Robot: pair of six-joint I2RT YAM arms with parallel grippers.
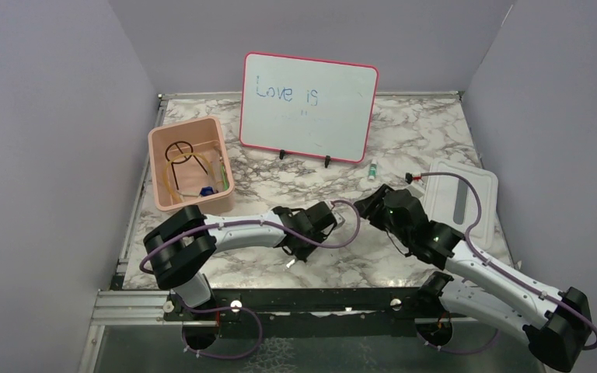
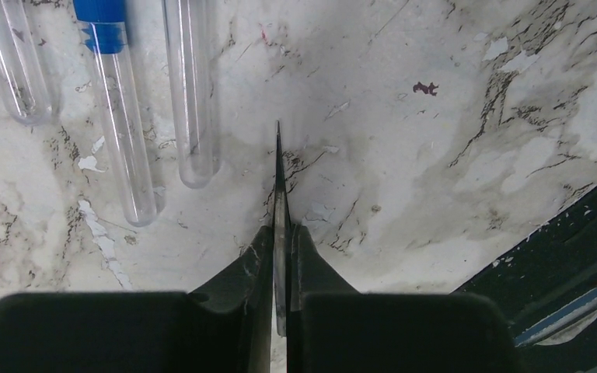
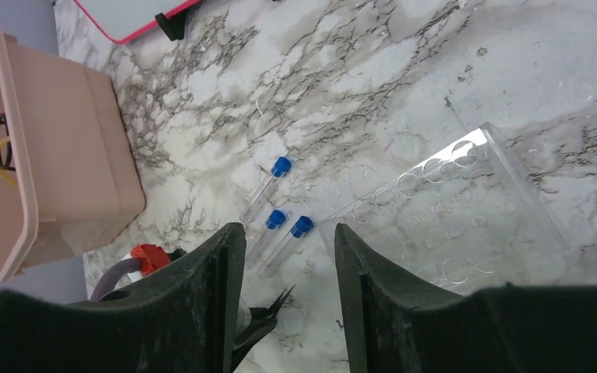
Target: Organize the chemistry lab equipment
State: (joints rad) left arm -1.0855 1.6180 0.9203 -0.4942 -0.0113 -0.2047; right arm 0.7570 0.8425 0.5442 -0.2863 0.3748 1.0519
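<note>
My left gripper (image 2: 281, 229) is shut on thin metal tongs (image 2: 278, 179), whose sharp tip sticks forward just above the marble. It hovers low near the table's front (image 1: 294, 252). Three clear tubes lie to its left, the middle one blue-capped (image 2: 116, 109). In the right wrist view the three tubes show blue caps (image 3: 281, 165) beside a clear plastic rack (image 3: 451, 210), and the tongs' tip (image 3: 281, 298) pokes out below them. My right gripper (image 3: 289, 233) hangs open above the tubes with nothing between its fingers. It sits at the table's middle (image 1: 369, 203).
A pink bin (image 1: 155, 167) at the left holds a black wire ring tripod (image 1: 179, 150) and a tan tube (image 1: 175, 183). The pink-framed whiteboard (image 1: 308, 105) stands at the back. A white lid (image 1: 462, 198) lies at the right, a small vial (image 1: 372, 169) near the board.
</note>
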